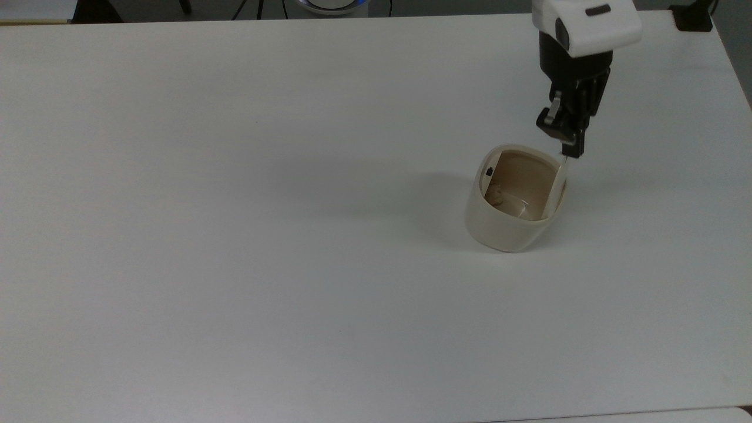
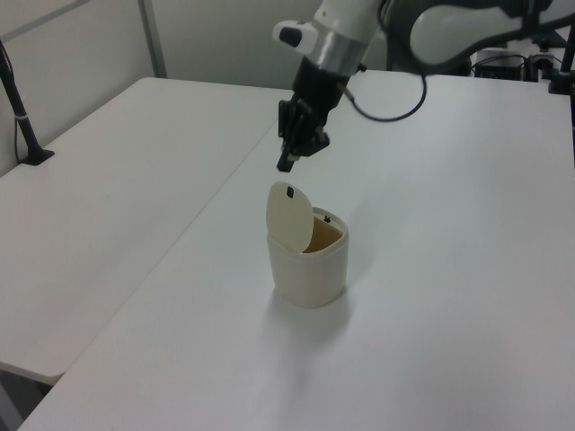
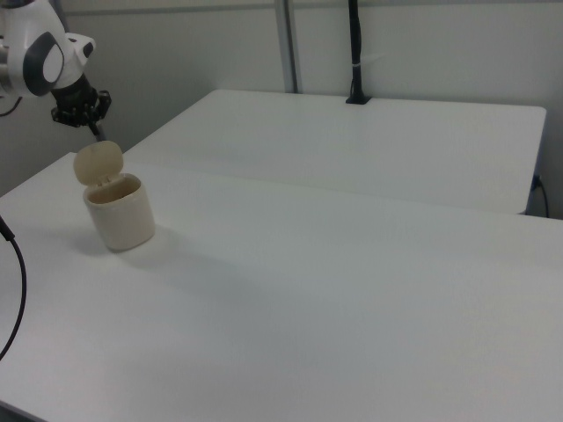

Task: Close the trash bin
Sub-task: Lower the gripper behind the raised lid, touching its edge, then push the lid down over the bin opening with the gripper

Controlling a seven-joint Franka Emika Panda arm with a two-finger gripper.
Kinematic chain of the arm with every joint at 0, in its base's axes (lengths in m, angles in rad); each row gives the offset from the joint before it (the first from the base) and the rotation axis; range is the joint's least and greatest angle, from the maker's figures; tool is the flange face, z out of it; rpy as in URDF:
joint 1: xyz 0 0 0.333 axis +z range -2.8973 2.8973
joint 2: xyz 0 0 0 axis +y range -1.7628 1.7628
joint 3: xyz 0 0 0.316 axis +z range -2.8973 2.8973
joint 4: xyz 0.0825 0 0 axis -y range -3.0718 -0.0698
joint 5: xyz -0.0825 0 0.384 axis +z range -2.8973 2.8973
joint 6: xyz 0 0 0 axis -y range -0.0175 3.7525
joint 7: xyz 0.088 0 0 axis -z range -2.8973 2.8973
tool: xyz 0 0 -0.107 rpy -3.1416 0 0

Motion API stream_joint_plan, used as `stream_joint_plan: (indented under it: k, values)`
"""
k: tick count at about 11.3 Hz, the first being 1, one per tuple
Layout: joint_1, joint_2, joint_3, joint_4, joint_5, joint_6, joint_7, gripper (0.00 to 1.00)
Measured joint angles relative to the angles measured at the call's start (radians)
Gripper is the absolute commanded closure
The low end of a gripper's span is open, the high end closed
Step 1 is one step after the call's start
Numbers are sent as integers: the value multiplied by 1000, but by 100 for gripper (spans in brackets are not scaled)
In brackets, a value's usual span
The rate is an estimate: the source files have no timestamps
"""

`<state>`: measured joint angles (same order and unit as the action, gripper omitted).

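Observation:
The cream-beige trash bin [image 1: 505, 226] stands on the white table [image 1: 235, 235], right of centre in the top view. Its flat lid [image 2: 290, 214] is swung up on its hinge and stands nearly upright at the top view's right side of the rim. A small black button [image 1: 489, 171] sits on the rim opposite the lid. My gripper [image 1: 571, 150] hangs just above the lid's upper edge with its fingers shut and nothing between them. In the left view the gripper [image 2: 285, 164] points down a short way over the lid. The right view has the gripper [image 3: 95, 130] close above the lid [image 3: 98, 163].
A crumpled scrap [image 1: 496, 194] lies inside the bin. A second white table [image 2: 117, 189] adjoins at the left view's left, with a black clamped pole [image 2: 22, 117] on it. Another black clamp [image 1: 693, 17] sits at the top view's far right corner.

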<state>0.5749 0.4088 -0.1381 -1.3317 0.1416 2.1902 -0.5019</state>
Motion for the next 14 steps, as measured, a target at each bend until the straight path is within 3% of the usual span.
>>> stream_joint_plan:
  k: [7, 14]
  values:
    - [27, 41, 0, 23, 0, 40, 52, 100]
    - [8, 50, -8, 13, -1, -109, 23, 100]
